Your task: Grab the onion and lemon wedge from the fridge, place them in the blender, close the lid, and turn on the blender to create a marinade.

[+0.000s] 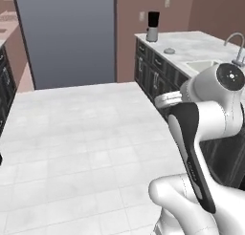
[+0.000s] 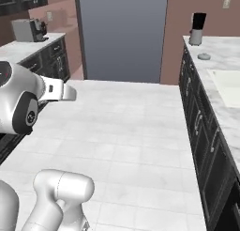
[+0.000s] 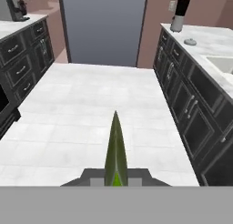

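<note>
Gripper (image 3: 116,181) clamped on lemon wedge (image 3: 115,150); wedge stands edge-on between fingertips, pointing straight ahead. Below and ahead of gripper: bare white tile floor. Far ahead, up and right of gripper: blender (image 3: 179,15) on counter (image 3: 207,43), dark jar on silver base, jar top open. Lid (image 3: 190,42) lies on counter just beside blender, nearer gripper. Straight ahead beyond floor: tall grey panel, probably doorway (image 3: 103,27). Onion not made out. Judgement: carry step; keep grip steady, approach jar from above, release wedge over opening.
</note>
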Tool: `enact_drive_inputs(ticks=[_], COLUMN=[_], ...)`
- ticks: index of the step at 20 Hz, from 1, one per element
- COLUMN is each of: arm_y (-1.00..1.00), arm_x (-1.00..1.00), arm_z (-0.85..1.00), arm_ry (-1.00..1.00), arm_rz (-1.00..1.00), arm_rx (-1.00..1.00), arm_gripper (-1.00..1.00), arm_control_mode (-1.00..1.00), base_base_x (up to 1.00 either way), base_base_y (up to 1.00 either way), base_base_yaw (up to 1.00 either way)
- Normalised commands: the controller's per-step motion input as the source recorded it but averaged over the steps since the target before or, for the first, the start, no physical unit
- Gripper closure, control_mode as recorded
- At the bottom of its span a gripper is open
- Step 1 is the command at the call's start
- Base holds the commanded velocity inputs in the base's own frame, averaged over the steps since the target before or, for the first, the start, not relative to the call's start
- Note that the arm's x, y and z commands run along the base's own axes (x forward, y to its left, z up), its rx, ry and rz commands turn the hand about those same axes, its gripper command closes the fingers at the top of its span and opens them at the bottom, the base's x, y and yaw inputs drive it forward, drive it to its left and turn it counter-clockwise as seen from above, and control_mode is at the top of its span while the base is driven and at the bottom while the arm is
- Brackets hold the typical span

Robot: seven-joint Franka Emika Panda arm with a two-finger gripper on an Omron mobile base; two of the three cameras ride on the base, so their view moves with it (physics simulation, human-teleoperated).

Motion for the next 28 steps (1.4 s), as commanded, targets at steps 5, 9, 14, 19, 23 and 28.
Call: enact_drive_inputs(ticks=[5,9,14,19,23,28], arm_y=[0.00,0.00,0.00,0.00,0.00,0.00], arm_x=[0.00,0.00,0.00,0.00,0.00,0.00], arm_z=[0.00,0.00,0.00,0.00,0.00,0.00], arm_ry=[0.00,0.00,0.00,0.00,0.00,0.00], arm_rz=[0.00,0.00,0.00,0.00,0.00,0.00], arm_rx=[0.00,0.00,0.00,0.00,0.00,0.00], arm_gripper=[1.00,1.00,1.00,1.00,1.00,1.00], arm_control_mode=[1.00,1.00,1.00,1.00,1.00,1.00], base_base_x=[1.00,1.00,1.00,1.00,1.00,1.00], base_base_y=[0.13,0.16,0.24,0.31,0.37,0.48], base_base_yaw=[-0.26,-0.28,-0.31,-0.32,-0.31,-0.29])
